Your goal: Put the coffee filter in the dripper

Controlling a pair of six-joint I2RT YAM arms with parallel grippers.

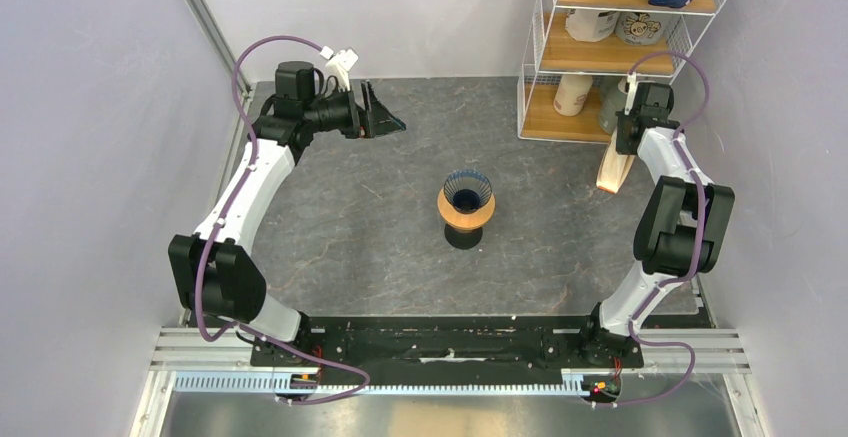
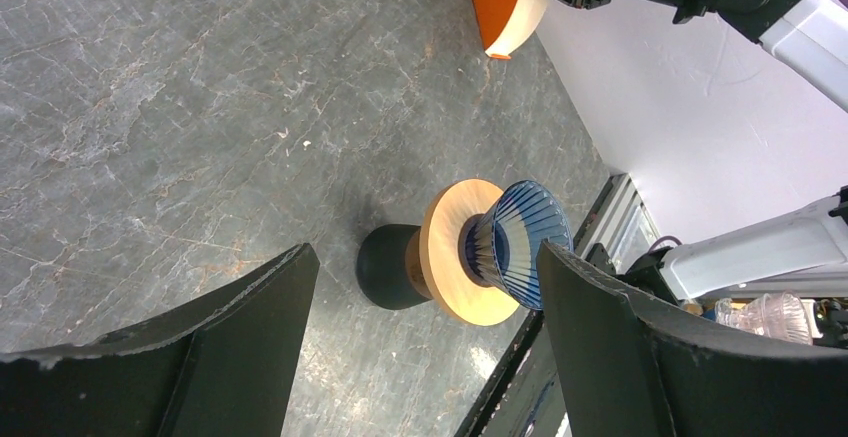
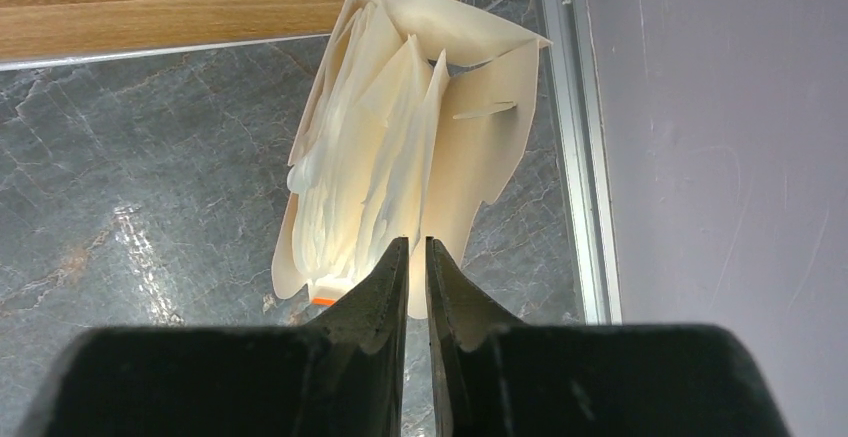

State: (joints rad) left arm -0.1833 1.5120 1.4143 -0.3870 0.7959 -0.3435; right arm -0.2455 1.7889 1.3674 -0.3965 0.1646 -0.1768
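The dark-blue ribbed dripper (image 1: 467, 191) stands mid-table on a flat orange ring (image 1: 466, 219); the left wrist view shows it (image 2: 525, 242) on the ring (image 2: 450, 247) above a dark vessel (image 2: 385, 267). Its cone looks empty. A sheaf of cream-white coffee filters (image 3: 400, 137) in an orange-labelled pack stands at the far right (image 1: 612, 172), by the shelf. My right gripper (image 3: 416, 242) is at its top edge (image 1: 628, 147), jaws closed to a thin slit on the paper. My left gripper (image 1: 385, 117) is open and empty, raised at the back left, well away from the dripper (image 2: 425, 257).
A white wire shelf rack (image 1: 600, 57) with cups and a snack bag stands at the back right, right behind the filter pack. A metal rail (image 3: 580, 157) and the side wall are close on the right. The arm bases sit at the near edge.
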